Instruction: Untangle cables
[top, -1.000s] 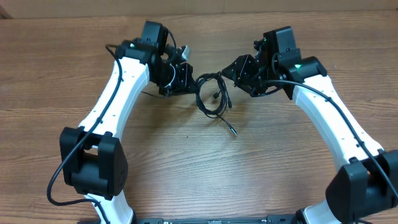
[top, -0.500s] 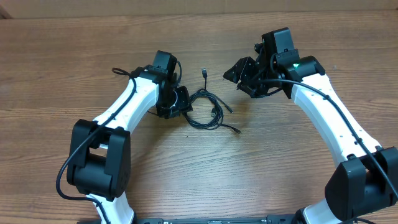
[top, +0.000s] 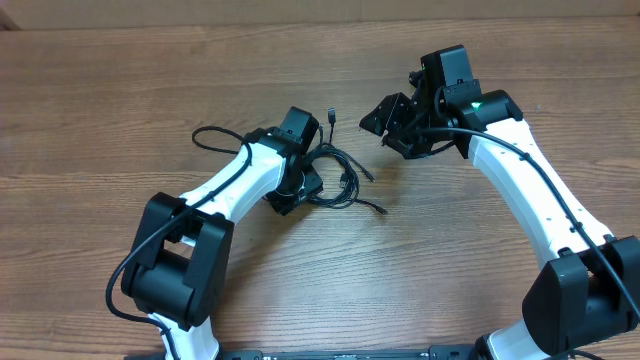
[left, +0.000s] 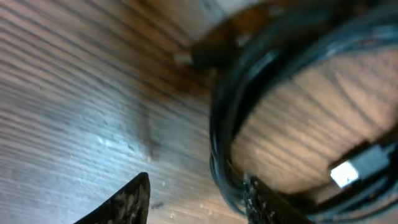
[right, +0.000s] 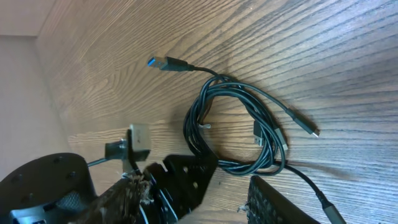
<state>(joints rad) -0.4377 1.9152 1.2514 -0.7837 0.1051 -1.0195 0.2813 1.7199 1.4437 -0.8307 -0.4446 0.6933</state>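
Your left pincer (left: 196, 186) is released. In the left wrist view its two fingertips stand apart with bare table (left: 93, 93) between them. The cables (left: 217, 143) run as a thick dark bundle along the inner side of the right-hand fingertip (left: 264, 202). You cannot tell from that view whether the bundle touches that fingertip, but it is not squeezed between the two. A pale-ended plug (left: 347, 172) lies just past the bundle, inside the curve of the loop.

From overhead, this pincer sits low over the left edge of the coil, near the middle of the table. The cables lie there as a loose coil of several black loops, flat on the wood. Three ends leave the coil. The far plug (top: 329, 117) points toward the far edge of the table, and in the right wrist view its tip is blue. The short end (top: 367, 174) sticks out on the coil's right side, and the right wrist view shows it silver-tipped. The trailing end (top: 379, 209) runs off toward the near right.

Your right pincer (right: 199, 183) is released too, its fingers spread with nothing gripped. It hangs beyond the far right of the coil, apart from it. Its camera takes in the whole coil, with the left pincer at the coil's edge.
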